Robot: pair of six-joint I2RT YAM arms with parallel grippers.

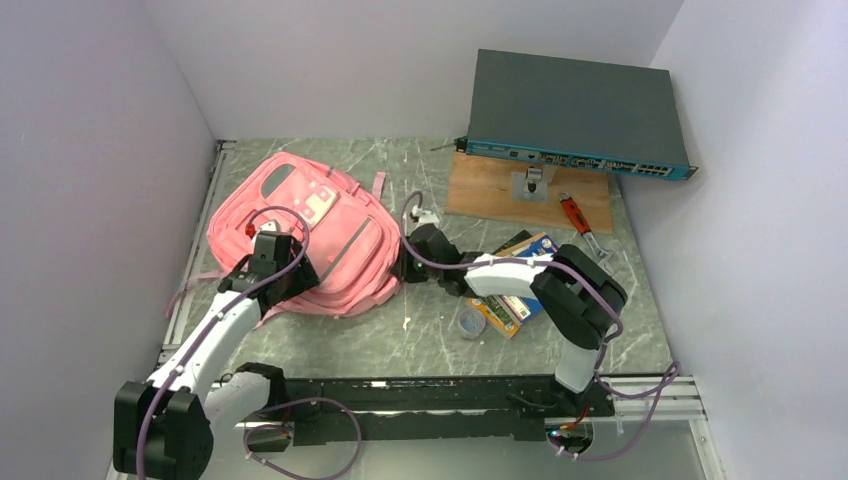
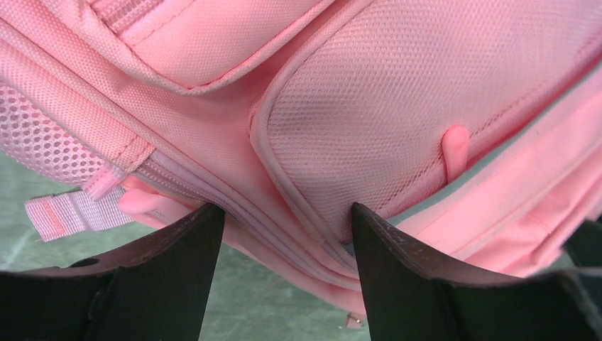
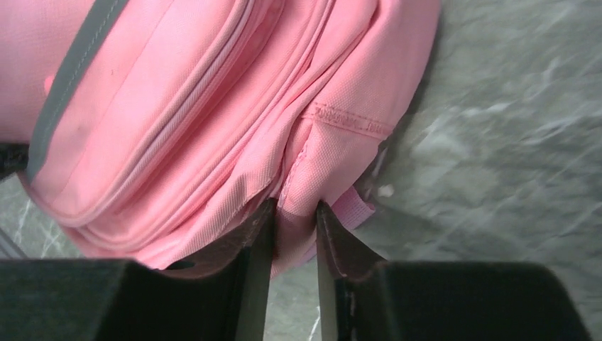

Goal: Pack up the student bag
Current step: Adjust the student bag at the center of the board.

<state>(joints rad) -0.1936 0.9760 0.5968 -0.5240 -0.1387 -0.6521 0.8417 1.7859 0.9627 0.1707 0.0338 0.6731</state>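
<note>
Risk: right gripper (image 3: pixel 294 217) pinches only a thin fold of the student bag (image 1: pixel 310 235), which lies near the table's (image 1: pixel 430 345) far-left corner, so the fold may slip free. Left gripper (image 2: pixel 284 224), fingers wide, straddles the zipper seam (image 2: pixel 186 179) and could close on loose fabric.

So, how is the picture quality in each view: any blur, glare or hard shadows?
Top view: soft, even light, sharp, no glare, weak shadows by the bag. Left wrist view: bag weave sharp, the left fingers only dark shapes. Right wrist view: a little soft, the right fingers nearly black, table slightly blurred.
</note>
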